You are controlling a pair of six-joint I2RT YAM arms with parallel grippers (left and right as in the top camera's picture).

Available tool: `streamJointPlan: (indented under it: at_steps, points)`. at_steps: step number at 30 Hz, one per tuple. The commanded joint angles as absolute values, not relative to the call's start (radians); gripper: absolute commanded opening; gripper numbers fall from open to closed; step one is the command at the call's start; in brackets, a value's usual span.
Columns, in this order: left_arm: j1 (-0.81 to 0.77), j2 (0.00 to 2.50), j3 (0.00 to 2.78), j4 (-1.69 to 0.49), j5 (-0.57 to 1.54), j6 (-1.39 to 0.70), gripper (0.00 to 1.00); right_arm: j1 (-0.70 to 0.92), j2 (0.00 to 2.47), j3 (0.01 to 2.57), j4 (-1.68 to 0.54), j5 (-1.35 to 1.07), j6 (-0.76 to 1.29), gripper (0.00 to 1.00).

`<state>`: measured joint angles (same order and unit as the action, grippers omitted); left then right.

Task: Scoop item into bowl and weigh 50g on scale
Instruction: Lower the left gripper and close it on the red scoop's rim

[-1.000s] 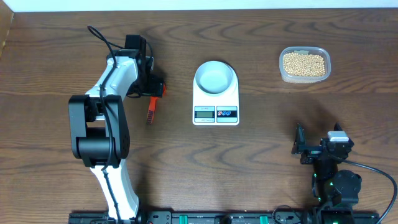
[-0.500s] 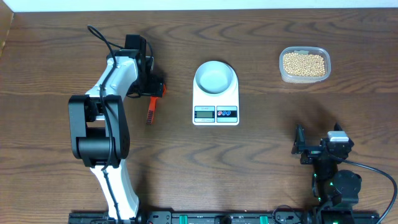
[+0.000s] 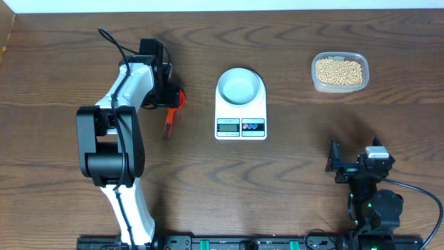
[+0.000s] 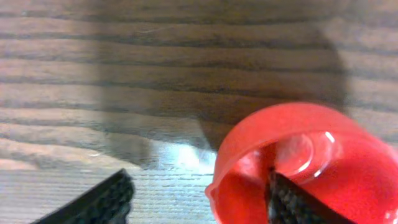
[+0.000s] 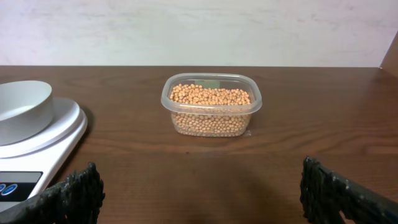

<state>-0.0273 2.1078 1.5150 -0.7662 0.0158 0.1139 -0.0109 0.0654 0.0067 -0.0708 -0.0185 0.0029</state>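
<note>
The left hand [image 4: 196, 183] straddles the scoop [image 4: 298, 130] rim, unclamped; a shallow pinch could flick it across the worktop [image 4: 124, 62]. The right hand [image 5: 199, 183] gapes empty.

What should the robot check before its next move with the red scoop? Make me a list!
1. The pale grey-white round bowl sits on the flat white rectangular scale: ok.
2. The bowl is empty: ok.
3. The clear plastic tub has no lid, so the tan-yellow beans are easy to reach: ok.
4. The left gripper straddles the rim of the red plastic scoop, with one finger inside the cup: ok.
5. The scoop is firmly pinched: not ok, a gap shows beside the outer finger.
6. The scale's display reads zero: cannot tell, too small.
</note>
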Motion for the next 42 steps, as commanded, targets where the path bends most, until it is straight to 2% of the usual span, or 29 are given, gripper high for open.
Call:
streamJointPlan:
  at_steps: [1, 15, 23, 31, 32, 42]
  points:
    - [-0.022, 2.121, 1.509, -0.770, 0.001, 0.123, 0.65, -0.006, 0.066, 0.006, -0.075, -0.010, -0.009, 0.99]
    - [-0.022, 2.121, 1.509, -0.769, 0.001, 0.123, 0.32, -0.006, 0.066, 0.006, -0.075, -0.010, -0.009, 0.99]
    - [-0.022, 2.121, 1.509, -0.769, 0.019, 0.123, 0.28, -0.006, 0.066, 0.006, -0.075, -0.010, -0.009, 0.99]
    - [-0.022, 2.121, 1.509, -0.769, 0.019, 0.123, 0.19, -0.006, 0.066, 0.006, -0.075, -0.010, -0.009, 0.99]
    - [-0.022, 2.121, 1.509, -0.769, 0.019, 0.123, 0.15, -0.006, 0.066, 0.006, -0.075, -0.010, -0.009, 0.99]
    - [-0.022, 2.121, 1.509, -0.769, 0.019, 0.123, 0.08, -0.006, 0.066, 0.006, -0.075, -0.010, -0.009, 0.99]
